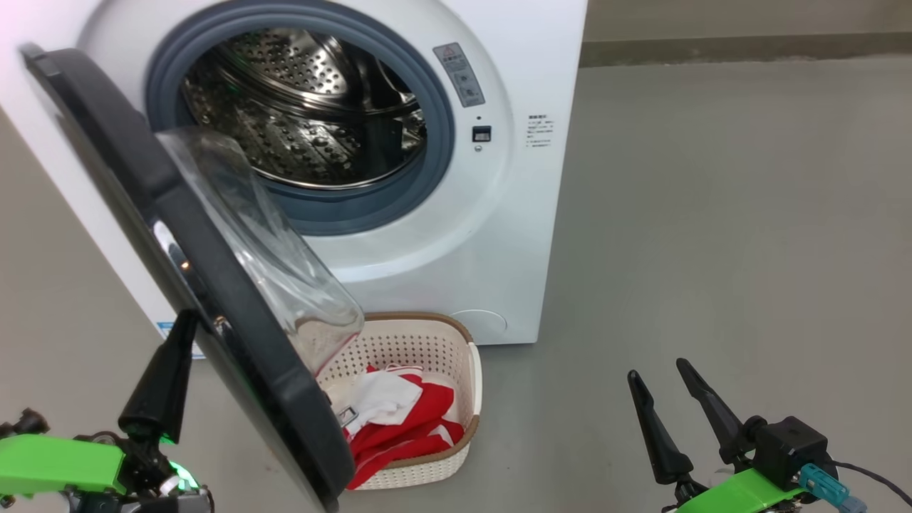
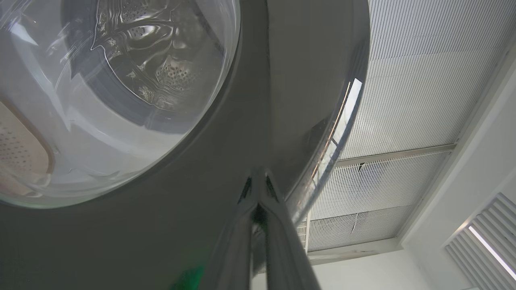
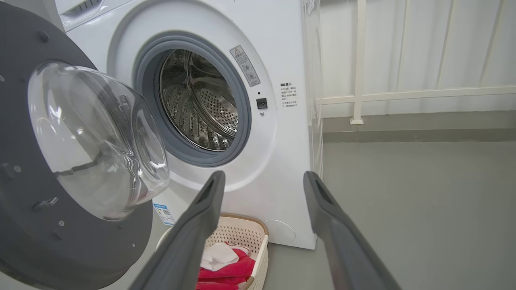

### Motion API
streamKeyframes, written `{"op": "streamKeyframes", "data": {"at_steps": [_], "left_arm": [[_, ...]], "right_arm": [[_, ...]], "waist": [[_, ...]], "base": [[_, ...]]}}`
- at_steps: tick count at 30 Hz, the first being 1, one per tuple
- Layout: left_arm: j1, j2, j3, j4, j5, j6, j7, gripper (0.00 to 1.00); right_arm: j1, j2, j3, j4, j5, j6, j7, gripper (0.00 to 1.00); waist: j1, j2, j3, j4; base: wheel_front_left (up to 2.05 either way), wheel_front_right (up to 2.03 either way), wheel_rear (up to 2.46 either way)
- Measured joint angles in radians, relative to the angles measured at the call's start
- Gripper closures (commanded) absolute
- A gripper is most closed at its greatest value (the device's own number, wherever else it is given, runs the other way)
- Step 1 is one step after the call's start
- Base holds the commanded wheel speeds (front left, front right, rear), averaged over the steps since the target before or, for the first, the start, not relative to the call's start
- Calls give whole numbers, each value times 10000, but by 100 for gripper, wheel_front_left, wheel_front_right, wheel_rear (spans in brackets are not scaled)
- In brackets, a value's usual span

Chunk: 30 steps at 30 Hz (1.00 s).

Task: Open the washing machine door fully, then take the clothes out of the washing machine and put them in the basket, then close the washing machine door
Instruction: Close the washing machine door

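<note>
Pressed together with almost no gap, the two long dark fingers of the left gripper [image 2: 258, 179] hold nothing, and their tips rest against the outer face of the large round glossy black washing machine door [image 1: 246, 320], near its rim. That door stands swung out from the left side of the machine, edge-on in the head view, and its bulging clear glass bowl window [image 1: 285, 285] points toward the opening. Behind it is the white boxy front-loading washing machine [image 1: 499, 235], where a smooth grey rubber gasket [image 1: 438, 128] rings a shiny steel drum [image 1: 306, 107]. The drum's curved wall is dotted with small holes and raised ribs, and bare metal shows all around it. Below the opening, a small cream-white plastic basket [image 1: 474, 370] stands on the smooth grey floor [image 1: 712, 249] just in front of the machine, its left part tucked under the open door. It has perforated sides and a brown woven-look rim. Inside it lie the red and white clothes [image 1: 406, 427], soft thin cloth crumpled in folds with a white panel on top. Well apart from the basket, at the far right, the right gripper [image 1: 657, 370] hangs above the floor with its tapered dark fingers spread wide and nothing between them.
</note>
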Motion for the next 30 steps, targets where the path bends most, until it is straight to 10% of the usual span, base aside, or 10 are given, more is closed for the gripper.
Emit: {"op": "streamKeyframes", "data": {"at_steps": [30], "left_arm": [[-3164, 8, -1346, 2276, -1231, -790, -2119, 100]], "right_arm": [[-811, -104, 12, -257, -2, 0, -2, 0]], "waist": [[-1, 0, 1522, -1605]], "base": [[0, 0, 0]]}}
